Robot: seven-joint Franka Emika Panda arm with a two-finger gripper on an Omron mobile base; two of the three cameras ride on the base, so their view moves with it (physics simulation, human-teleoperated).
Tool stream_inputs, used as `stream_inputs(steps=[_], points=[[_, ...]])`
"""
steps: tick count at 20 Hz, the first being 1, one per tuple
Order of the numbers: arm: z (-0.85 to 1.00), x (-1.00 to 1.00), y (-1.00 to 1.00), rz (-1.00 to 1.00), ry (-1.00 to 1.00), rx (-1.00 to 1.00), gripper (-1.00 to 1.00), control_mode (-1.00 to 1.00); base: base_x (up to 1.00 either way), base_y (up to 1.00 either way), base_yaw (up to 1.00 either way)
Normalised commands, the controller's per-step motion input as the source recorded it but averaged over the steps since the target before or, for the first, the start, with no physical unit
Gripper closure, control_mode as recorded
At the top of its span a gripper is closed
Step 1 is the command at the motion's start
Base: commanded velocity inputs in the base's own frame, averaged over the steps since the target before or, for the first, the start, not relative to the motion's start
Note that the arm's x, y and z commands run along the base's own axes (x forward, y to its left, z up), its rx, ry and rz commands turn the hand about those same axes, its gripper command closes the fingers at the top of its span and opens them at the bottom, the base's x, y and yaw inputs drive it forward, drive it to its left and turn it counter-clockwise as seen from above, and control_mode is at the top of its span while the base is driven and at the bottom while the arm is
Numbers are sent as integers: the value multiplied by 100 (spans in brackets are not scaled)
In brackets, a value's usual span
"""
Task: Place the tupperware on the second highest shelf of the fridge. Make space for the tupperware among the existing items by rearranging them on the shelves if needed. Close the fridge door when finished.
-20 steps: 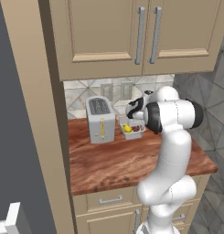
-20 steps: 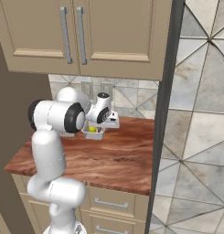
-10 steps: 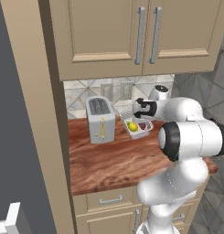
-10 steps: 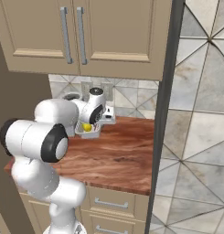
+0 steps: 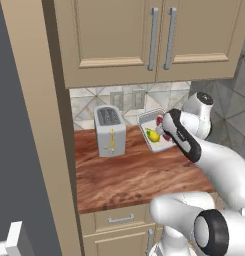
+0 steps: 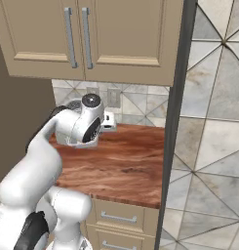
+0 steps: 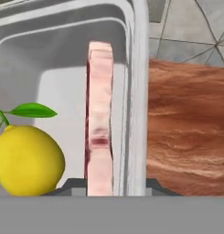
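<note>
The tupperware (image 5: 155, 131) in the left base view is lifted off the bench (image 5: 129, 175), tilted so its open top faces the camera, with the lemon (image 5: 153, 135) and red pieces showing inside. It hangs just right of the silver toaster (image 5: 110, 131), which stands on the bench against the tiled wall. The hand (image 5: 168, 131) meets the tub's right rim, at the end of the white arm that reaches in from the lower right. Two cupboard doors with bar handles (image 5: 161, 38) are above.

In the right base view the arm bends across the left half, and its wrist covers most of the tub; a small white part of the hand sticks out to the right of the wrist, above the bench (image 6: 122, 166). The hand itself is partly hidden behind the wrist here.

In the hand view the tupperware (image 7: 63, 77) is seen from close up. Its right wall (image 7: 140, 91) runs straight down to the spot between the two finger tips at the bottom edge, so the hand is clamped on that rim. A pinkish-red slice (image 7: 99, 132) stands on edge just inside the wall, and the lemon (image 7: 27, 158) with a green leaf lies to its left. The wooden bench (image 7: 189, 132) shows beyond the wall on the right.
</note>
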Motion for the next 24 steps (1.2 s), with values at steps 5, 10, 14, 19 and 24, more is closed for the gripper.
stream_inputs(steps=[5, 10, 14, 19, 24], points=[[93, -94, 1, 13, -3, 8, 100, -100, 0, 0, 0], [60, -83, 1, 14, -1, 1, 100, -100, 0, 0, 0], [57, 1, 11, 0, 2, 0, 100, -100, 0, 0, 0], [28, 15, 4, -10, 32, -3, 100, -100, 0, 0, 0], [4, 2, 0, 0, 10, 0, 100, 100, -9, -1, 1]])
